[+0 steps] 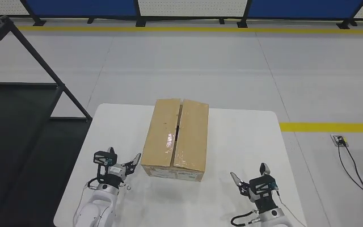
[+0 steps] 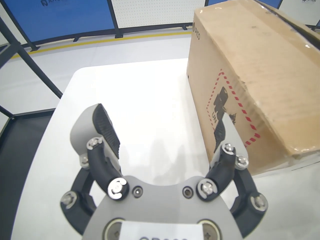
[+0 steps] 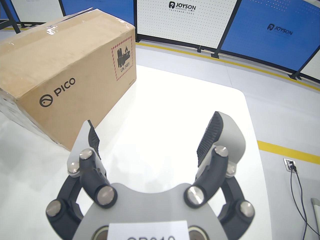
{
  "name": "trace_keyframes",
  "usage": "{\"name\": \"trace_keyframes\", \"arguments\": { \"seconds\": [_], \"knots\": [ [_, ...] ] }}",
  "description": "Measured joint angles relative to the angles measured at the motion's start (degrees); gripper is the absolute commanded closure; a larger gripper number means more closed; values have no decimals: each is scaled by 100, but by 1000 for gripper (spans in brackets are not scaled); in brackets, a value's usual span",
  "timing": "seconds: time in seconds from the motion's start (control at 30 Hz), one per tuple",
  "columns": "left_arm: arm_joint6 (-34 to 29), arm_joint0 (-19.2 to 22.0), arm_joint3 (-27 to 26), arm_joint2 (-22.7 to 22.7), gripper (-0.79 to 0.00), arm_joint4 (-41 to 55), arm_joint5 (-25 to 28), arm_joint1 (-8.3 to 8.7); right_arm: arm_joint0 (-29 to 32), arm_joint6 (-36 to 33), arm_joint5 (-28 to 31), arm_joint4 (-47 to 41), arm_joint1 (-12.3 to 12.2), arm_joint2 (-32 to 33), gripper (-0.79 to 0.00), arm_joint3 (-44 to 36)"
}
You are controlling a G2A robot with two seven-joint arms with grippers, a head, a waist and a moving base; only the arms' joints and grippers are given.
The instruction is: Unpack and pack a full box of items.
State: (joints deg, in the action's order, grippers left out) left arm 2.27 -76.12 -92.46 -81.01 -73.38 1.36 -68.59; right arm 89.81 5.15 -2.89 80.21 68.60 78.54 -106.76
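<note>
The brown, oblong cardboard box stands in the middle of the white, round-cornered table. Its top flaps are folded in but don't quite meet, leaving an untaped lengthwise gap. Each long side carries a red dashed-border label with a black symbol, and the side facing the right arm also bears a black logo. The left gripper hovers just beside the box's near corner, fingers spread wide and empty. The right gripper sits farther off on the other side, likewise wide and empty.
</note>
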Motion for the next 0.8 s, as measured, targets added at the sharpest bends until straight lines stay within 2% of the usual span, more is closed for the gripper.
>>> {"name": "trace_keyframes", "arguments": {
  "seconds": [0.5,0.8],
  "knots": [
    [-72,-64,-93,171,-785,-340,211,-24,85,270,243,388,3,93,-785,23],
    [-68,-94,-206,420,-785,-583,286,-58,155,307,255,384,17,176,-785,-3]
  ]
}}
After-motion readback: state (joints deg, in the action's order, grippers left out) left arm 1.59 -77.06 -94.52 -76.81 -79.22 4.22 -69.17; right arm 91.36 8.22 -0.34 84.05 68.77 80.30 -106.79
